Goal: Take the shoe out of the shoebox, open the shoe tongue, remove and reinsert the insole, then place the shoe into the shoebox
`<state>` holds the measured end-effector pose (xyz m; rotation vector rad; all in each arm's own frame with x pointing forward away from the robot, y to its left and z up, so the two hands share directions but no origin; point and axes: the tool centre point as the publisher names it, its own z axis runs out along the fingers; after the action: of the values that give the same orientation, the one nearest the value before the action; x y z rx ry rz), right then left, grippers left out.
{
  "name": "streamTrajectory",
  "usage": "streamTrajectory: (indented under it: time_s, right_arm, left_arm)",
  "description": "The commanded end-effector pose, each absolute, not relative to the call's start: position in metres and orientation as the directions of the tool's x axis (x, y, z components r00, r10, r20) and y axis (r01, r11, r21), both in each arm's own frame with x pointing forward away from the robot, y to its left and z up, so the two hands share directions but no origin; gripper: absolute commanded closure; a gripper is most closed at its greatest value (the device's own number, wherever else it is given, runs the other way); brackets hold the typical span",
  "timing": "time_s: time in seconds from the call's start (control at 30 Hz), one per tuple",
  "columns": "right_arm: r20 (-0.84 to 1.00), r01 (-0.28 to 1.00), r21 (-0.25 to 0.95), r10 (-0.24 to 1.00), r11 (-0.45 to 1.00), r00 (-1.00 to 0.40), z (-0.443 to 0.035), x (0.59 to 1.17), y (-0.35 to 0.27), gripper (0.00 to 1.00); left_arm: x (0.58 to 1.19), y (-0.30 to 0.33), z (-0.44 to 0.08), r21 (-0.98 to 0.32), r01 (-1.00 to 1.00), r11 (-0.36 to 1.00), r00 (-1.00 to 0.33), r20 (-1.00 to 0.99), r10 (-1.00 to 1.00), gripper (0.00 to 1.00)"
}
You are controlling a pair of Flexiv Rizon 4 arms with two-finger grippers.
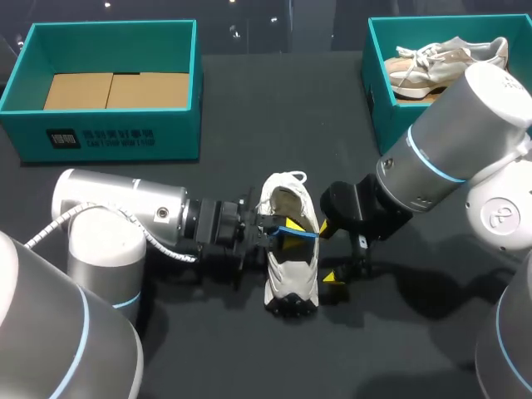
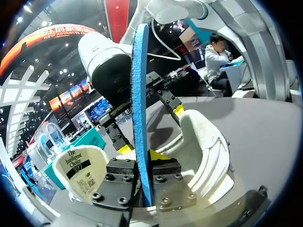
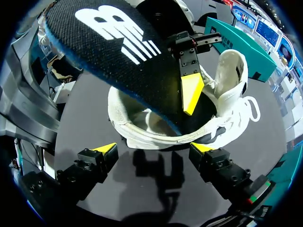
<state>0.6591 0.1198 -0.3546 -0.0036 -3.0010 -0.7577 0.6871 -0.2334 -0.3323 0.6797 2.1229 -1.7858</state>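
Observation:
A white shoe [image 1: 291, 249] lies on the dark table, toe away from me, with its tongue [image 2: 83, 170] folded out. My left gripper [image 1: 287, 229] is over the shoe's opening and is shut on the insole [image 2: 141, 94], which stands on edge between its fingers [image 2: 163, 156]. The insole [image 3: 109, 42] is black on top with a white logo and has a blue rim; its lower end is still in the shoe [image 3: 156, 127]. My right gripper [image 1: 330, 251] is open just right of the shoe. Its yellow fingertips [image 3: 106, 150] stand wide apart beside the shoe's side, holding nothing.
A teal shoebox [image 1: 108, 137] with a cardboard floor stands at the back left. At the back right, a second teal box [image 1: 378, 91] holds a beige shoe [image 1: 440, 62]. Both arms crowd the table's middle around the shoe.

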Motion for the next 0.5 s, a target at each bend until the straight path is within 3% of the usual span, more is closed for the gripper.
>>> streamTrajectory:
  time_s: [0.03, 0.13, 0.33, 0.4, 0.43, 0.47, 0.5]
  right_arm:
    - [0.043, 0.014, 0.474, -0.007, 0.881, -0.999, -0.355, 0.658, 0.12, 0.0]
    - [0.043, 0.014, 0.474, -0.007, 0.881, -0.999, -0.355, 0.658, 0.12, 0.0]
    - [0.043, 0.014, 0.474, -0.007, 0.881, -0.999, -0.355, 0.658, 0.12, 0.0]
    - [0.043, 0.014, 0.474, -0.007, 0.881, -0.999, -0.355, 0.658, 0.12, 0.0]
    - [0.043, 0.014, 0.474, -0.007, 0.881, -0.999, -0.355, 0.658, 0.12, 0.0]
    - [0.043, 0.014, 0.474, -0.007, 0.881, -0.999, -0.355, 0.658, 0.12, 0.0]
    - [0.043, 0.014, 0.474, -0.007, 0.881, -0.999, -0.355, 0.658, 0.12, 0.0]
  left_arm:
    - [0.68, -0.229, -0.323, -0.843, 0.522, 0.128, -0.849, -0.499, 0.176, 0.65]
    - [0.674, -0.227, -0.316, -0.844, 0.521, 0.128, -0.849, -0.497, 0.177, 0.59]
    - [0.664, -0.228, -0.304, -0.842, 0.525, 0.121, -0.846, -0.501, 0.183, 0.65]
    - [0.662, -0.23, -0.301, -0.841, 0.528, 0.117, -0.843, -0.503, 0.188, 0.76]
    - [0.661, -0.23, -0.301, -0.84, 0.53, 0.117, -0.842, -0.505, 0.189, 0.84]
    - [0.66, -0.231, -0.3, -0.839, 0.531, 0.117, -0.841, -0.506, 0.191, 1.0]
    - [0.66, -0.232, -0.301, -0.839, 0.532, 0.116, -0.84, -0.506, 0.193, 1.0]
